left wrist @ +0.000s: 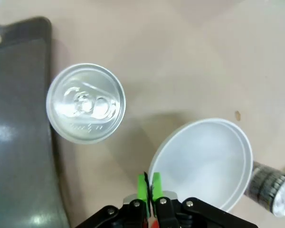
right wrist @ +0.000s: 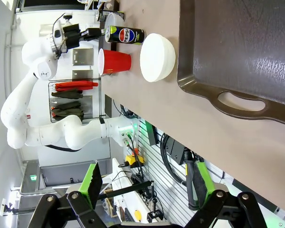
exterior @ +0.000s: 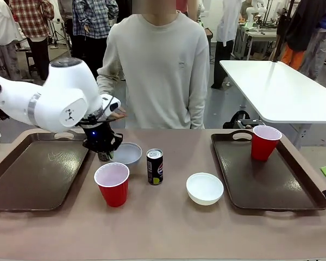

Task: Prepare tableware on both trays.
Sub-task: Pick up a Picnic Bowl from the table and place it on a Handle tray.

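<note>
Left tray (exterior: 38,174) bare; red cup (exterior: 112,184), can (exterior: 155,166), pale bowl (exterior: 129,153) crowd centre

Tan table (exterior: 168,228) — left tray (exterior: 32,176), right tray (exterior: 266,185) — between them red cup (exterior: 112,184), can (exterior: 155,166), white bowl (exterior: 205,187), grey-blue bowl (exterior: 127,153)

The slim dark drink can (right wrist: 125,34) is carrying the brand word "pepsi" in dark letters across the white band of a round red, white and blue emblem. In the right wrist view this print is lying sideways. In the front view the can's lettering is coming out too small to read. A small chest mark on the person's pale sweater (exterior: 181,65) is likewise showing nothing legible.
</note>
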Tool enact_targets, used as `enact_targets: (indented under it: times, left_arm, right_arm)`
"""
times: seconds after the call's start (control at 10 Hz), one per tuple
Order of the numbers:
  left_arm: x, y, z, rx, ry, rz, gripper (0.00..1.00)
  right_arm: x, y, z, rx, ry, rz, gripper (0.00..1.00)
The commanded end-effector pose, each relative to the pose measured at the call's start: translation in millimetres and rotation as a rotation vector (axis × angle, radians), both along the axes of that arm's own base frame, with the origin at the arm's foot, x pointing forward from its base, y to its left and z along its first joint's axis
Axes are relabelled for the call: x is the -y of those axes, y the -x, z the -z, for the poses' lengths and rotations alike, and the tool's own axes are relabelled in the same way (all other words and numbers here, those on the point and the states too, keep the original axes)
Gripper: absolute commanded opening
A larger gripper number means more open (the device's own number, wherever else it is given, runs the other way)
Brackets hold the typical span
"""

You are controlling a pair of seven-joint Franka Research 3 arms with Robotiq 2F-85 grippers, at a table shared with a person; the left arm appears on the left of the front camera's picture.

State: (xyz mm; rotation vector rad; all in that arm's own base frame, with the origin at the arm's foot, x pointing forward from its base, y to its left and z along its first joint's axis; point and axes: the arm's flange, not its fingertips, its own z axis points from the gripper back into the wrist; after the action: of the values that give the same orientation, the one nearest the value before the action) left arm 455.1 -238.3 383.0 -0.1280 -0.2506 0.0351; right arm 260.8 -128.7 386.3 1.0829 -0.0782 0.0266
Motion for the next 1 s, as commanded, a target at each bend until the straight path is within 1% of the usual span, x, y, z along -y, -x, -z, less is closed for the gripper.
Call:
enact_targets:
  times: [0.0,0.1,0.2,0.3,0.4,0.6,0.7,0.8,0.9]
  left_arm:
    - [-29,39,-51,0.054,0.026,0.019,0.0]
    - [-48,52,-74,0.075,0.037,0.01,0.0]
    - [-69,59,-89,0.071,0.025,0.002,0.0]
    - [-91,67,-97,0.09,0.004,-0.009,0.0]
    - [-111,68,-98,0.109,-0.037,-0.011,0.0]
    - [-126,73,-89,0.08,-0.058,0.025,0.0]
    - [-140,87,-86,0.047,-0.093,0.054,0.0]
    - [-177,128,-83,0.026,-0.131,0.085,0.0]
    - [-194,150,-79,0.01,-0.102,0.086,0.0]
  right_arm:
    - [2,1,1,0.007,-0.013,-0.005,1.0]
    - [2,1,1,0.007,-0.013,-0.005,1.0]
    - [2,1,1,0.007,-0.013,-0.005,1.0]
    - [2,1,1,0.007,-0.013,-0.005,1.0]
    - [2,1,1,0.007,-0.013,-0.005,1.0]
    - [2,1,1,0.007,-0.013,-0.005,1.0]
    - [2,1,1,0.007,-0.013,-0.005,1.0]
    - [2,1,1,0.007,-0.013,-0.005,1.0]
    - [2,1,1,0.007,-0.013,-0.005,1.0]
